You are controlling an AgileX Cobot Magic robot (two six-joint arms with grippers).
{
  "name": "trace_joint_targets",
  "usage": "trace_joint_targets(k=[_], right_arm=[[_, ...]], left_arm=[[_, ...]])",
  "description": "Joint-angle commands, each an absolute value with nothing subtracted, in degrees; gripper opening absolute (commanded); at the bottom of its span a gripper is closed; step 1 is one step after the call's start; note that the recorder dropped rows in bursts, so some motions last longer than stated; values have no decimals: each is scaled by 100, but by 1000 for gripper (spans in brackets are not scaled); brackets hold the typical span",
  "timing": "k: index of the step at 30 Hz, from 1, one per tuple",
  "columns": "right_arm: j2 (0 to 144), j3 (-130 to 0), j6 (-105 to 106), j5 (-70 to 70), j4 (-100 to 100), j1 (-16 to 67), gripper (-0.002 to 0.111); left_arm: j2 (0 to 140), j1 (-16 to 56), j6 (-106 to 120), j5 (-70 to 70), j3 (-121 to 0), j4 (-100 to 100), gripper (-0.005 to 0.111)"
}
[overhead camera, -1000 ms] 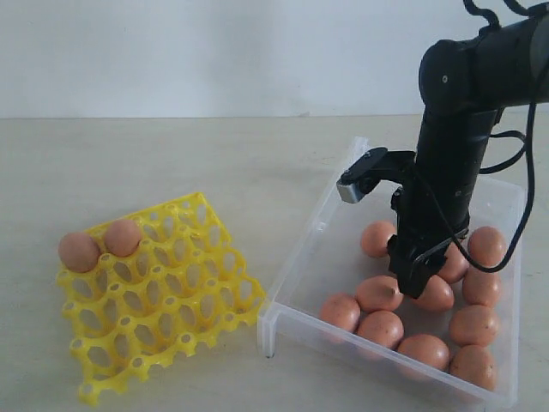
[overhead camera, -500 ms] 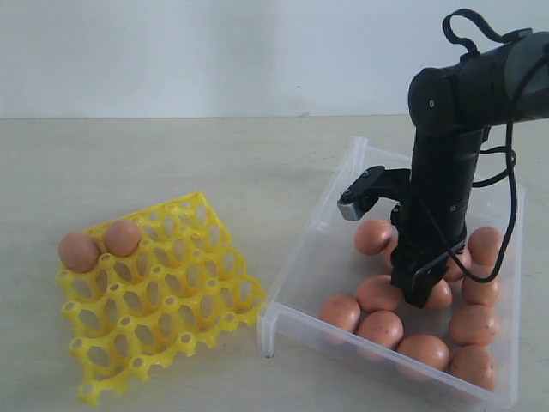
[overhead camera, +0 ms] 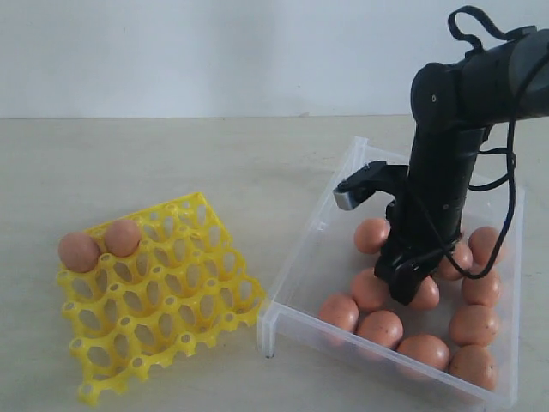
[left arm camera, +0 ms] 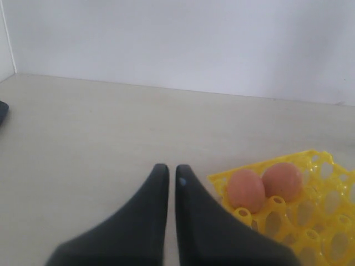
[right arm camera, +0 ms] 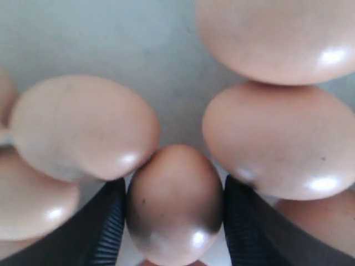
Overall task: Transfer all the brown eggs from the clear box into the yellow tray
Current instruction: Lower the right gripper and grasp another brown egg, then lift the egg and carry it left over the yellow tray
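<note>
The clear box [overhead camera: 292, 257] sits right of centre with several brown eggs [overhead camera: 380, 327] in it. My right gripper [overhead camera: 403, 287] reaches down among them. The right wrist view shows it [right arm camera: 173, 194] shut on one brown egg [right arm camera: 175, 205], a ribbed pad pressing each side, with neighbouring eggs [right arm camera: 83, 127] touching it. The yellow tray [overhead camera: 163, 300] lies to the left and carries two eggs [overhead camera: 79, 251] [overhead camera: 123, 237] at its far left corner. My left gripper [left arm camera: 168, 169] is shut and empty, hovering beside the tray [left arm camera: 327, 221] and its two eggs [left arm camera: 246, 190].
A beige table [overhead camera: 214, 163] runs back to a white wall. The right arm's black cable [overhead camera: 506, 215] loops over the box's far side. Bare table lies between the tray and the box.
The right gripper's fingers have closed in on an egg. The gripper has lowered slightly inside the box. The tray and its two eggs have not moved.
</note>
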State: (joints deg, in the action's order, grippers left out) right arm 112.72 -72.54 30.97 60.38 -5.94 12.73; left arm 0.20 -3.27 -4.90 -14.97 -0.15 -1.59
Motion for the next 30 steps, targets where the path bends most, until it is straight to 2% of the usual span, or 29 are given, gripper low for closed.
trace_joint_targets(k=[1, 8, 12, 18, 19, 23, 28, 30], right_arm=[[10848, -7263, 2407, 5976, -935, 1257, 0], [10157, -7263, 1528, 6281, -1091, 1257, 0], [9764, -7263, 2031, 5827, -2262, 1257, 0], [9724, -7263, 4735, 4950, -5417, 1342, 0], [9790, -7263, 5980, 4836, -6476, 1515, 0], [10002, -7263, 7784, 4617, -7938, 2086, 0], [10709, -7263, 10286, 2773, -9995, 3143, 0], [11033, -7334, 10659, 2569, -9995, 3194, 0]], left_arm=[[0, -342, -493, -1461, 0, -173, 4], [0, -342, -493, -1461, 0, -173, 4], [0, -342, -493, -1461, 0, -173, 4], [0, -342, -493, -1461, 0, -173, 4], [0, -342, -493, -1461, 0, -173, 4], [0, -342, -493, -1461, 0, -173, 4], [0, -342, -493, -1461, 0, -173, 4], [0, -342, -493, -1461, 0, -173, 4]])
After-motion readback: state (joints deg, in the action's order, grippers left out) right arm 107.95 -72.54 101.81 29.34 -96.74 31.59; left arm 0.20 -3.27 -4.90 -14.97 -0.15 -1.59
